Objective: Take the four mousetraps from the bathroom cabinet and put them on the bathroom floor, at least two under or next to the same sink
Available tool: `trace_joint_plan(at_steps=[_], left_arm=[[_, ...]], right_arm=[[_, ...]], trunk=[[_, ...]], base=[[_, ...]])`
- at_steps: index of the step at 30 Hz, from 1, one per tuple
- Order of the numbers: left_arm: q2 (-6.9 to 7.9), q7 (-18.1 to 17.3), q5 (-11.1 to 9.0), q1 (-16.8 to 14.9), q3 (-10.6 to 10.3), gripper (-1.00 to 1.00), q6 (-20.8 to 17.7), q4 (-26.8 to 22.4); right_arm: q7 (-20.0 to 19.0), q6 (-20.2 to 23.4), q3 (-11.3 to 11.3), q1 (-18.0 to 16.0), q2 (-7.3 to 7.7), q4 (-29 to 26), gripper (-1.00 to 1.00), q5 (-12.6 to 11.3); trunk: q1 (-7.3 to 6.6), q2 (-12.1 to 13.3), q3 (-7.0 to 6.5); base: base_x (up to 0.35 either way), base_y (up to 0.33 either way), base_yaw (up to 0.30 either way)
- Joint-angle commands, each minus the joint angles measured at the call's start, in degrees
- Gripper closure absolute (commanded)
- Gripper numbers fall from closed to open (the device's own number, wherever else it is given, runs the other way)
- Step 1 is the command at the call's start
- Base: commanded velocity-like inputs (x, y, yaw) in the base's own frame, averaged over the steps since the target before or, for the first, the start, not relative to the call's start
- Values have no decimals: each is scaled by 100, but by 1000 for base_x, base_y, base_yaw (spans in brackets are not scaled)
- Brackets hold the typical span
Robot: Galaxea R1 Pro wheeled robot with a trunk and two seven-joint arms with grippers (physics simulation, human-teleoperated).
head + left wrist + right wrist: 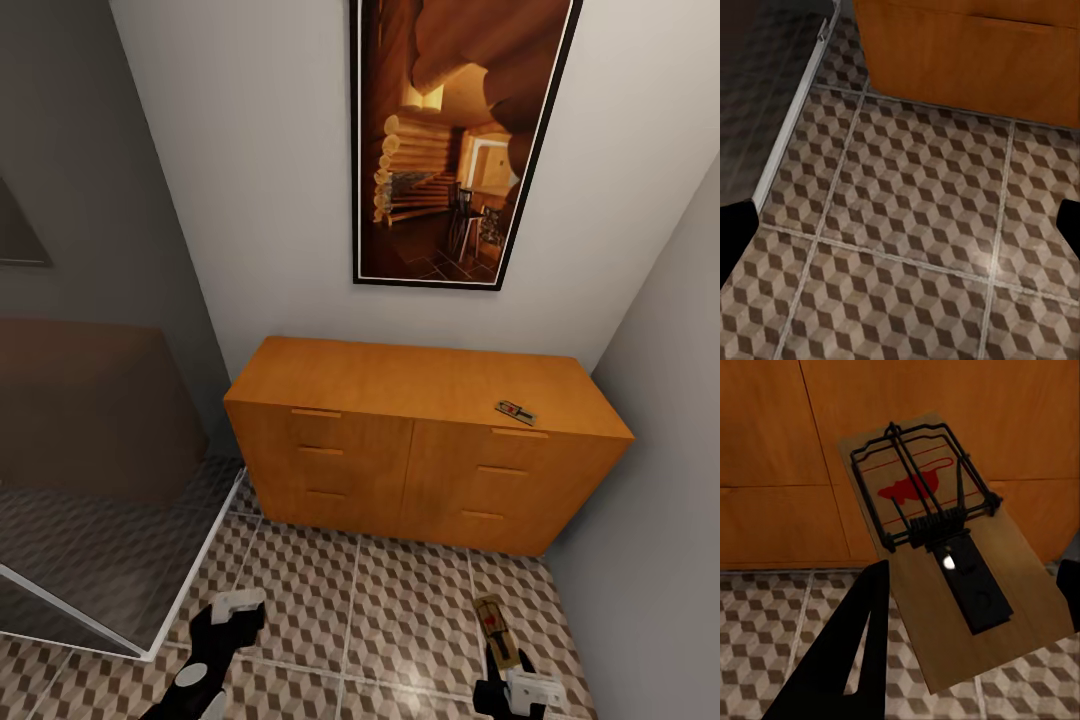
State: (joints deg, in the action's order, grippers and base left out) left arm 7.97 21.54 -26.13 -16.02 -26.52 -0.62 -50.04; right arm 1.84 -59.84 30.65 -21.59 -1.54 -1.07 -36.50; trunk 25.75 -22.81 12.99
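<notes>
I am partway through, by my reckoning: my right gripper [508,668] has one mousetrap [497,630] pinched between its fingers, carried low in front of the orange-brown cabinet [420,445] and above the cube-patterned bathroom floor [350,610]. In my right wrist view this held mousetrap [945,551] juts forward past my dark finger [844,660], its wire bar and red mark facing the camera, with the cabinet's drawer fronts behind it and the tiles below. A second mousetrap [516,411] lies on the cabinet's flat top, near the right front edge, untouched. I cannot account for the other two from here, and I see no sink, so I cannot judge whether any trap already rests beside it. What remains at the least is to set down the one I hold, fetch the one on top, and make sure two end up by the sink. My left gripper [232,612] hangs low over the tiles beside a glass panel's pale edge [195,560], its fingers spread wide and holding nothing.
</notes>
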Motion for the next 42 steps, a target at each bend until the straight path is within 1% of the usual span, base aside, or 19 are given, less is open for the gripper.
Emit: trace_joint_plan(at_steps=[1,10,13,15,17,18,19,20,21,22,23,26,27,29,33,35,39,40,42], left_arm=[[16,50,-42,-6,-37,-100,-1,-22],[50,29,-41,-6,-62,-100,26,-160],[182,31,-41,-6,-63,-100,1,-737],[338,37,-46,-6,-65,-100,-74,-1279],[442,42,-48,-6,-58,-100,-273,-1700],[490,44,-49,-6,-46,-100,-553,-1994],[520,47,-51,-8,-30,-100,-964,-2303],[539,50,-53,-12,63,-100,-1761,-2746],[497,42,-56,-13,293,-100,-2607,-3134],[406,36,-57,-16,487,-100,-3108,-3370],[350,34,-59,-19,577,-100,-3328,-3472],[30,22,-65,-128,860,-100,-4205,-3782],[-72,20,-64,-264,901,-100,-4387,-3821],[-281,18,-67,-765,950,-100,-4953,-3867],[-570,19,-61,-1433,967,-100,-5514,-3882],[-812,28,-60,-2012,971,-100,-5658,-3870],[-1123,49,-66,-2838,977,-100,-5729,-3677],[-1150,51,-67,-2959,978,-100,-5733,-3613],[-1223,57,-67,-3427,982,-100,-5740,-3226]], right_arm=[[39,-16,47,-5,-6,3,100,-36],[67,244,42,-4,9,1,100,-33],[67,251,39,-4,13,1,100,-33],[68,253,38,-4,13,1,100,-33],[70,253,38,-4,13,1,100,-33],[70,253,38,-4,14,1,100,-33],[70,253,38,-4,14,1,100,-33],[69,253,38,-4,18,1,100,-33],[70,253,38,-4,20,1,100,-33],[67,257,38,-4,24,1,100,-33],[68,258,38,-4,26,1,100,-33],[69,261,38,-4,30,1,100,-33],[69,258,38,-4,29,1,100,-33],[65,255,38,-4,20,-2,100,-33],[66,254,38,-4,21,0,100,-33],[64,254,38,-4,22,-5,100,-33],[65,254,38,-4,22,-7,100,-33],[66,254,38,-4,22,-7,100,-33],[65,254,38,-4,22,-8,100,-33]], trunk=[[3,-11,11],[3,-11,11],[3,-11,11],[3,-11,11],[3,-11,11],[3,-11,11],[3,-11,11],[3,-11,11],[3,-11,11],[3,-11,11],[3,-11,11],[3,-11,11],[3,-11,11],[3,-11,11],[3,-11,11],[3,-11,11],[3,-11,11],[3,-11,11],[3,-11,11]], base=[[0,0,0],[0,0,0],[0,0,0],[0,0,0],[0,0,0],[0,0,0],[0,0,0],[0,0,0],[0,0,0],[0,0,0],[0,0,0],[0,0,0],[0,0,0],[0,0,0],[0,0,0],[0,0,0],[0,0,0],[0,0,0],[0,0,0]])
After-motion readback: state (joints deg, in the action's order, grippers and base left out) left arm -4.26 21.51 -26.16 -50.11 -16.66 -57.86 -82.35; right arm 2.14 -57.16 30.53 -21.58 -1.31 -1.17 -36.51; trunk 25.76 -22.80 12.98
